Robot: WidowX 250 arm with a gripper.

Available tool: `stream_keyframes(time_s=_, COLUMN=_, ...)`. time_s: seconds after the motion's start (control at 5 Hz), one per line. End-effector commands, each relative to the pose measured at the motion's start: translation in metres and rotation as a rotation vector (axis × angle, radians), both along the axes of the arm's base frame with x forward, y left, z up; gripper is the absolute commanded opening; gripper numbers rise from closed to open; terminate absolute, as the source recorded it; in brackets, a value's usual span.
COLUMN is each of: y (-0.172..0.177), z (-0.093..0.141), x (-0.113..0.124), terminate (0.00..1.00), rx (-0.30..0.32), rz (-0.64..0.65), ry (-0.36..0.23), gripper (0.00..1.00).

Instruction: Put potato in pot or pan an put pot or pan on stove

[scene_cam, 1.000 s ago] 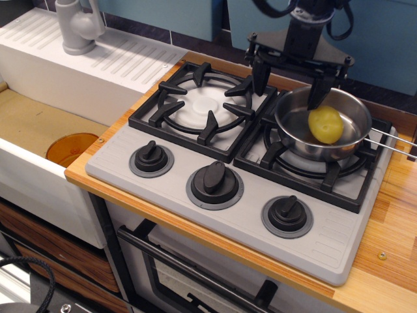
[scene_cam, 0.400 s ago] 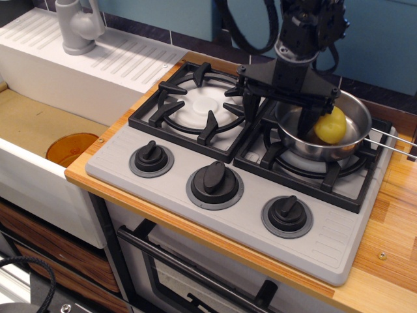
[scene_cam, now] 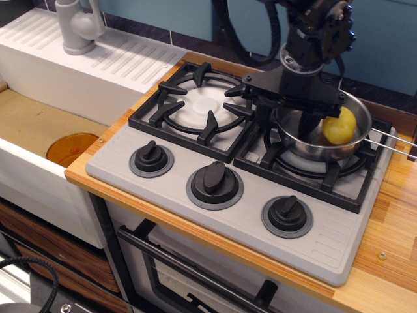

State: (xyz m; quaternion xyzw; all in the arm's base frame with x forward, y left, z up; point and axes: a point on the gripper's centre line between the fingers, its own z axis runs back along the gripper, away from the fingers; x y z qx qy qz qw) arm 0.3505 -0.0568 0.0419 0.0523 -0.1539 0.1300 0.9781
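Observation:
The yellow potato lies inside the shiny steel pan, against its right wall. The pan stands on the right burner grate of the grey stove, with its wire handle pointing right. My black gripper is open and low over the left side of the pan. One finger hangs outside the left rim and the other finger is inside the pan, just left of the potato. It holds nothing.
The left burner has nothing on it. Three dark knobs line the stove's front. A white sink with an orange disc and a grey faucet lies to the left. A wooden counter lies to the right.
My gripper has come down from behind the pan and now straddles its left rim. The potato has rolled from the pan's middle to its right side.

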Motion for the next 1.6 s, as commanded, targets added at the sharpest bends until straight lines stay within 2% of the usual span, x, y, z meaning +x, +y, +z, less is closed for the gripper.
stream_keyframes(time_s=0.0, y=-0.007, z=0.021, x=0.007, terminate=0.0, rx=-0.012, rz=-0.022, ry=-0.038, gripper=0.0)
stream_keyframes(time_s=0.4, y=-0.009, z=0.038, x=0.003, terminate=0.0, rx=-0.024, rz=-0.06, ry=-0.006, gripper=0.0)
stream_keyframes(time_s=0.8, y=0.003, z=0.081, x=-0.002, terminate=0.0, rx=-0.01, rz=-0.064, ry=0.061, gripper=0.0)
stream_keyframes(time_s=1.2, y=0.049, z=0.103, x=0.006, terminate=0.0, rx=-0.001, rz=-0.111, ry=0.092, gripper=0.0)
stream_keyframes(time_s=1.4, y=0.074, z=0.102, x=0.011, terminate=0.0, rx=-0.003, rz=-0.135, ry=0.092, gripper=0.0)
